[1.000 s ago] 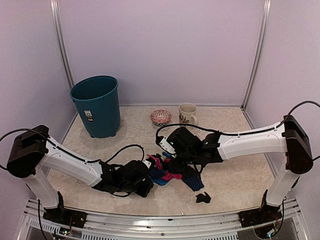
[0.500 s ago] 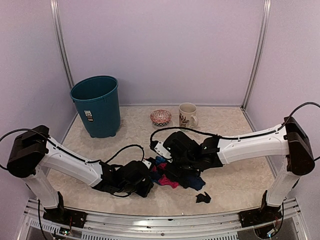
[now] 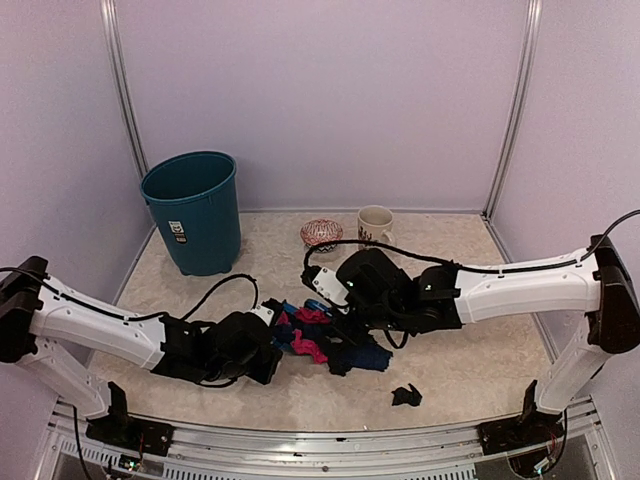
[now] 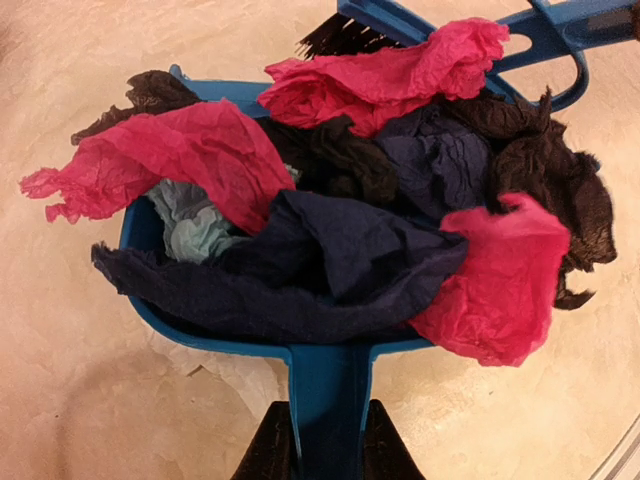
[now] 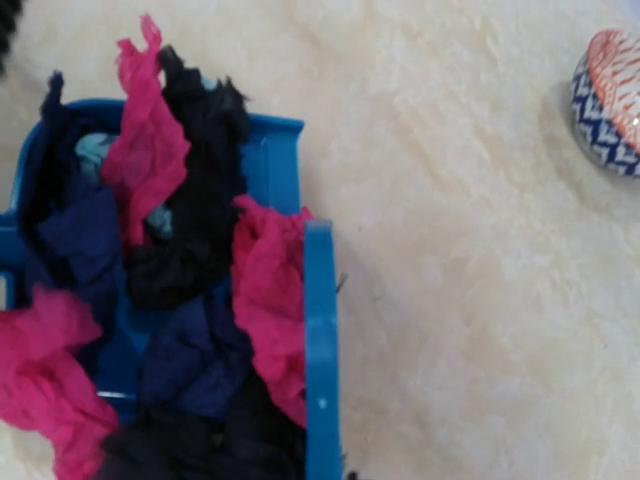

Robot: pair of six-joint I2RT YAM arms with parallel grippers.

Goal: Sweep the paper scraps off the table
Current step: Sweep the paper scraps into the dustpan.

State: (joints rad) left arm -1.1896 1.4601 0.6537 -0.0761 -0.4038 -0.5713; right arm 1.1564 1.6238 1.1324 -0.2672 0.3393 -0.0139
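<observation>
Left wrist view: left gripper is clamped on the handle of the blue dustpan, one black finger on each side. The paper scraps are heaped in the pan and spill over its rim. At 12 o'clock of the heap is the brush, with black bristles and a blue handle running off toward 2 o'clock. Only this view shows the brush plainly.

Right wrist view: I see the same pan from above and a patterned bowl at 2 o'clock, on bare table. None of this wrist's fingers show here.

Top view: right gripper hangs over the heap, jaws closed together. I cannot tell whether the brush handle is in them. Only this view shows one black scrap lying apart on the table, at 5 o'clock of the heap.

Writing: white label on the teal bin, too small to read. Dark print on the mug, also unreadable.

Counts: one bin at 10 o'clock of the table, one bowl and one mug near 12. One pan, one brush. In the pan I count three pink wads and one light blue; the navy and black ones overlap too much to count.
</observation>
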